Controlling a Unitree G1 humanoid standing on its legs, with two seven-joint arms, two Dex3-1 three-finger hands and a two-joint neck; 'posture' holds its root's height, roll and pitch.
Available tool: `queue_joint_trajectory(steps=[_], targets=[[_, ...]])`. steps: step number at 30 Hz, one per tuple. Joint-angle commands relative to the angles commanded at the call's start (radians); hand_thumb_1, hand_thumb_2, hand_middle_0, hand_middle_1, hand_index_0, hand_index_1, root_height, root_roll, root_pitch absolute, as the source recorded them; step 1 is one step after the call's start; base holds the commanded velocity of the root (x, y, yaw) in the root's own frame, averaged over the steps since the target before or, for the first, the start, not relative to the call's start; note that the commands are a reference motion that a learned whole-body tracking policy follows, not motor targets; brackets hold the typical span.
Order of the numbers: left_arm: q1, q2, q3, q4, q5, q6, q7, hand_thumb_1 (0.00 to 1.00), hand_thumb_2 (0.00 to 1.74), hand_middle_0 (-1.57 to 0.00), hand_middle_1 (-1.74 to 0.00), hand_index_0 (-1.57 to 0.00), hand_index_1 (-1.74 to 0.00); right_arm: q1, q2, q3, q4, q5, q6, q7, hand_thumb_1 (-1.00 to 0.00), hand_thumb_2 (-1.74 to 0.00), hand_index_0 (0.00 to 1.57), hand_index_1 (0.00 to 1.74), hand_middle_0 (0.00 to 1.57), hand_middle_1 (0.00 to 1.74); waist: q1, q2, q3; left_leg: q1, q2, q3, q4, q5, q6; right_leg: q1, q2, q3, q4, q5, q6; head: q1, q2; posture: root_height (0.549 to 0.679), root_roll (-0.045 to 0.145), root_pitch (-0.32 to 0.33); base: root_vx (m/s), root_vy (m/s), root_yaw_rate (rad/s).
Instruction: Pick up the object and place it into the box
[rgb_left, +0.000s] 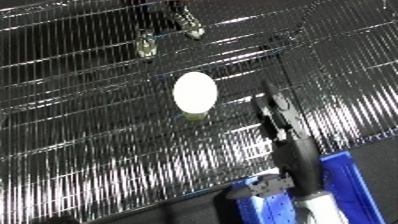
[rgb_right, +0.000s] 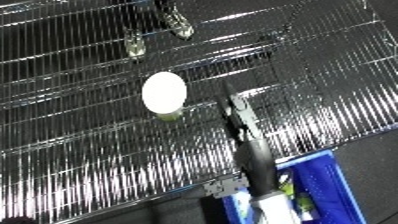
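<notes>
A white oval object (rgb_left: 195, 92) with a pale greenish base stands on the shiny wire-grid surface (rgb_left: 89, 150) near the middle of the view. My right hand (rgb_left: 280, 120) comes up from the lower right on its white and silver forearm (rgb_left: 315, 205). Its black fingers are straight and point up the grid. It is just to the right of the object and apart from it, holding nothing. The blue bin (rgb_left: 351, 175) sits at the lower right, partly hidden behind my forearm. A dark bit of my left hand shows at the bottom left corner of both views.
The wire grid runs across nearly the whole view and tilts up to the right. Its near edge passes along the bottom, right beside the bin. Dark floor shows past that edge at the lower right.
</notes>
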Motion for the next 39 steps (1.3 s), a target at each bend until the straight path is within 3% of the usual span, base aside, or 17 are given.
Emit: queue_joint_trajectory(steps=[7,13,20,28,39], targets=[[-0.047,-0.005,-0.025,-0.032,0.018,-0.016,0.030,1.00,1.74,-1.57,-1.74,-1.57,-1.74,-0.036,-0.017,0.004,0.004,0.000,-0.025,-0.027,0.00,0.00,0.00,0.00,0.00,0.00,-0.003,0.012,0.000,-0.115,-0.010,0.011,0.081,-0.025,0.0103,-0.123,0.0089,0.005,0.089,-0.018,-0.0005,0.005,0.102,0.617,0.043,0.160,-0.050,0.016,0.025],[-0.078,-0.015,-0.031,-0.045,0.028,-0.019,0.038,1.00,1.74,-1.57,-1.74,-1.57,-1.74,-0.069,-0.030,0.005,0.015,-0.005,-0.033,-0.029,0.00,0.00,0.00,0.00,0.00,0.00,0.000,0.018,0.000,-0.180,-0.010,0.018,0.142,-0.050,0.0178,-0.191,0.0091,0.006,0.148,-0.036,-0.0018,0.018,0.159,0.608,0.041,0.190,-0.039,0.012,-0.002],[-0.094,-0.022,-0.029,-0.049,0.025,-0.029,0.041,1.00,1.74,-1.57,-1.74,-1.57,-1.74,-0.104,-0.048,0.004,0.038,0.005,-0.027,-0.025,0.00,0.00,0.00,0.00,0.00,0.00,0.006,0.025,0.000,-0.233,-0.011,0.023,0.195,-0.071,0.0204,-0.245,0.0068,0.007,0.192,-0.048,-0.0033,0.030,0.169,0.599,0.038,0.210,-0.023,0.022,0.001],[-0.125,-0.018,-0.031,-0.046,0.015,-0.025,0.044,1.00,1.74,-1.57,-1.74,-1.57,-1.74,-0.170,-0.059,0.019,0.124,0.028,0.001,-0.028,0.00,0.00,0.00,0.00,0.00,0.00,0.022,0.033,0.000,-0.270,-0.012,0.023,0.214,-0.078,0.0222,-0.283,0.0056,0.006,0.206,-0.047,-0.0021,0.067,0.168,0.595,0.034,0.232,-0.014,0.012,0.036],[-0.156,0.000,-0.056,-0.027,-0.017,-0.024,0.034,1.00,1.74,-1.57,-1.74,-1.57,-1.74,-0.315,-0.086,0.051,0.314,0.071,-0.030,-0.058,0.00,0.00,0.00,0.00,0.00,0.00,0.058,0.046,0.000,-0.288,-0.021,0.014,0.213,-0.078,0.0240,-0.299,-0.0026,-0.005,0.203,-0.041,-0.0044,0.138,0.156,0.595,0.031,0.245,-0.004,0.000,0.066]])
